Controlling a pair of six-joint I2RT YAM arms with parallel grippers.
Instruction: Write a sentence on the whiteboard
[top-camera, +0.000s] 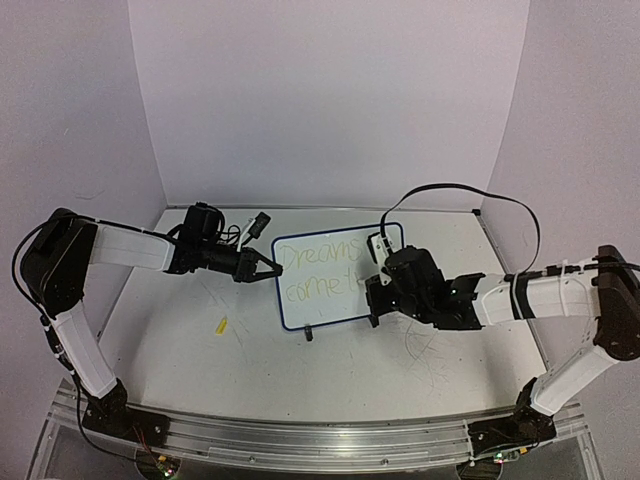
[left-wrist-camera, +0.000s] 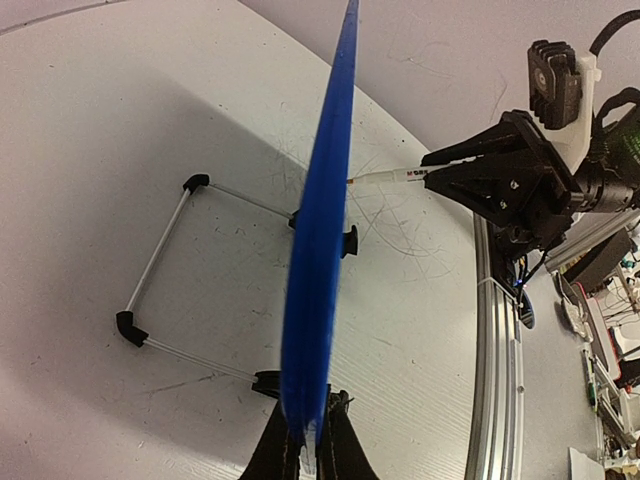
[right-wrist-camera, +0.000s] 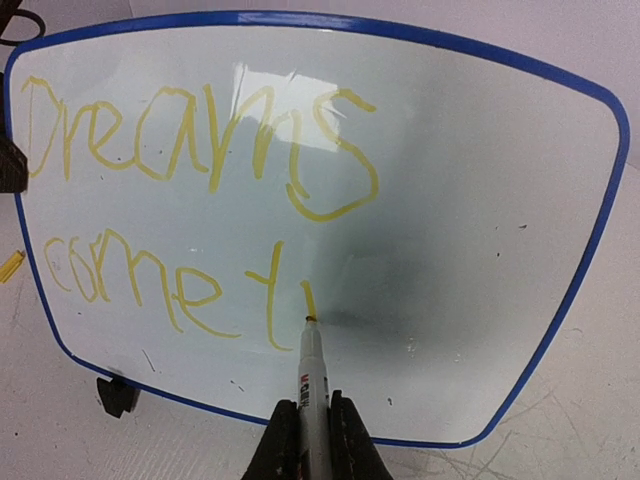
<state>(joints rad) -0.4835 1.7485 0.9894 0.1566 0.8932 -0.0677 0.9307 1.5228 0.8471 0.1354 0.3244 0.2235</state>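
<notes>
A white table (top-camera: 180, 345), scuffed with grey scribbles, is enclosed by plain pale walls (top-camera: 320, 100) at 9, 12 and 3 o'clock, and a metal rail (top-camera: 300, 440) runs along its 6 o'clock edge. A small yellow piece (top-camera: 221, 325) lies on the bare top, at about 8 o'clock from the whiteboard (top-camera: 330, 305).

The whiteboard is stood upright near the table's middle on black clip feet (left-wrist-camera: 349, 241), and a wire stand (left-wrist-camera: 160, 260) is spread out behind it. Its blue rim is pinched edge-on at its 9 o'clock side by the left gripper (left-wrist-camera: 308, 440), whose fingers are clenched on it.

The sentence (right-wrist-camera: 215, 165) is seen in yellow on the board's face: "Dreams" above, "come t" and a short stroke below. A marker (right-wrist-camera: 312, 380) is clamped by the right gripper (right-wrist-camera: 312, 405), which is set at 3 o'clock from the writing. The marker's tip is pressed to the board at the foot of that short stroke.
</notes>
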